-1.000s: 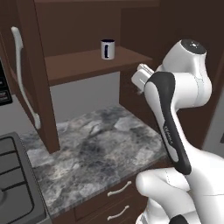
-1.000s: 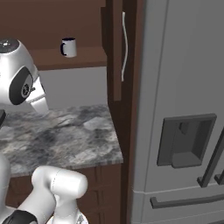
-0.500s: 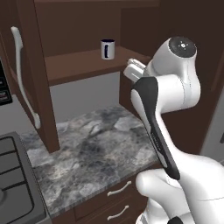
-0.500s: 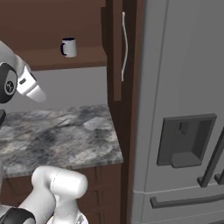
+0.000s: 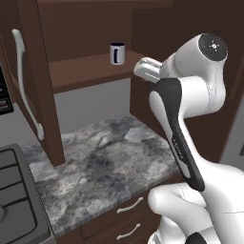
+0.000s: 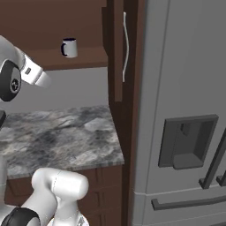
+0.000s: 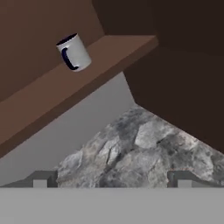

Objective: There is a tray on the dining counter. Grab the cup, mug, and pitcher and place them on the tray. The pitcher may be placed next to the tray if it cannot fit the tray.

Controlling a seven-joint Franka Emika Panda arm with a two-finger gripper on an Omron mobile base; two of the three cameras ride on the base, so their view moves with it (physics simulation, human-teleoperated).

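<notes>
My claw [image 7: 112,177] is spread wide and grasps nothing; in the hand view its two dark tips stand far apart at the bottom, with the grey marbled tabletop [image 7: 144,148] between and beyond them. The mug [image 5: 117,53] is the thing I am after at this step, I judge: it stands upright on a dark brown wooden shelf [image 5: 90,69] inside an open cabinet, above the tabletop, near the right end of the shelf and a little back from its front edge. It is white with a dark navy inside, and its dark handle turns toward me, which should make it simple to take it around the body from the side. In the hand view it looks tilted, but this is because my hand is rolled, not the mug. I hold the hand high, close to the level of the shelf, so that the open jaws can go straight in to the mug. A stove [image 5: 14,200] is at the left and a grey refrigerator [image 6: 181,110] at the right. I can read no brand, label or writing on the mug or on anything else here.
</notes>
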